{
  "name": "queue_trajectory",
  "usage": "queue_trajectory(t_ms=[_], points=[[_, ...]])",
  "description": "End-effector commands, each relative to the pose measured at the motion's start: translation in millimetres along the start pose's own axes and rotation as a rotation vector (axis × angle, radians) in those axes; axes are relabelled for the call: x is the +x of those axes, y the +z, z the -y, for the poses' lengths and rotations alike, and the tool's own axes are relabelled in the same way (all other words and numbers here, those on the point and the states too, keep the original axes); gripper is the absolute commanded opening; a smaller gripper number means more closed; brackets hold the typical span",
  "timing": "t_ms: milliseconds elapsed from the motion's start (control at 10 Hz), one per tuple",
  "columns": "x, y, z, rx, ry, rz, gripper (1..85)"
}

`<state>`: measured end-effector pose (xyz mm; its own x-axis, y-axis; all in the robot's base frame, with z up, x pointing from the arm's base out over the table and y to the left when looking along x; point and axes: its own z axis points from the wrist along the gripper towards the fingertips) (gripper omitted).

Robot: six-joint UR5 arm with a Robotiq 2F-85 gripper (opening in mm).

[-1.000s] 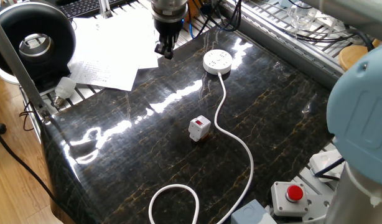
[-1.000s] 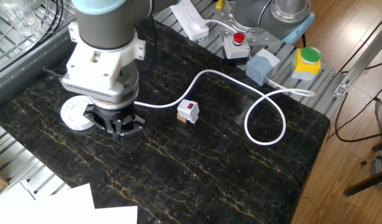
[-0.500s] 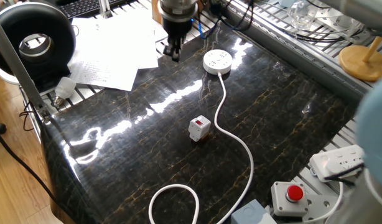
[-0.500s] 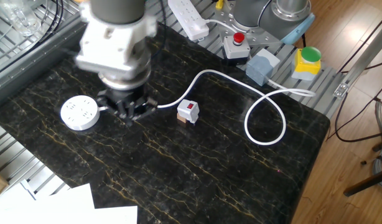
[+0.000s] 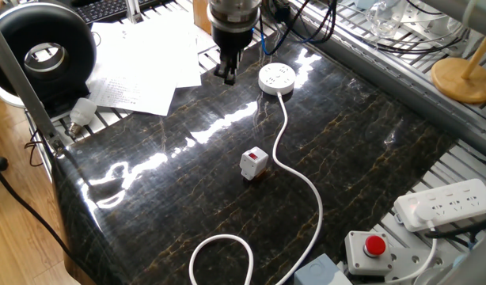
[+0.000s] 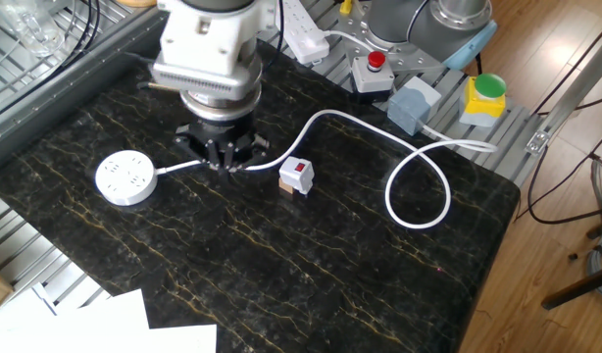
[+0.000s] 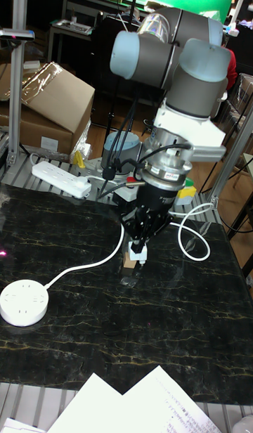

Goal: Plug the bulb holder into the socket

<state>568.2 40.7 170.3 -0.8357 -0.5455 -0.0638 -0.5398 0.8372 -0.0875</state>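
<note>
The bulb holder (image 5: 253,163), a small white box with a red patch, stands on the dark marble table (image 5: 370,150) beside the white cord (image 5: 297,176). The round white socket (image 5: 276,78) lies at the far end of that cord. My gripper (image 5: 228,76) hangs above the table left of the socket, closed with nothing in it. In the other fixed view the gripper (image 6: 225,161) is over the cord, between the socket (image 6: 125,178) and the bulb holder (image 6: 297,176). In the tall view the gripper (image 7: 140,244) partly hides the bulb holder (image 7: 138,254); the socket (image 7: 24,303) lies far left.
A long power strip (image 6: 301,29), a red button box (image 6: 376,63), a grey block (image 6: 415,104) and a green button (image 6: 487,90) sit along one table edge. Paper sheets (image 5: 140,63) and a black ring lamp (image 5: 43,54) lie past another. The cord loops (image 6: 419,186) near the edge.
The gripper has moved away from above the socket and toward the bulb holder. The socket, cord and bulb holder have not moved.
</note>
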Motion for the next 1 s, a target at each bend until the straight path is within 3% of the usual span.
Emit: queue_trajectory(t_ms=[0,100,300,600,900], points=[[8.2,-4.4,-2.5,-0.005,-0.206,-0.020,1.0],[6.9,-4.4,-2.4,-0.005,-0.297,-0.015,1.0],[4.4,-4.5,-10.1,-0.033,-0.372,0.000,1.0],[-2.6,-5.0,-18.8,-0.061,-0.385,0.033,1.0],[-2.6,-7.9,-25.0,-0.051,-0.377,0.052,1.0]])
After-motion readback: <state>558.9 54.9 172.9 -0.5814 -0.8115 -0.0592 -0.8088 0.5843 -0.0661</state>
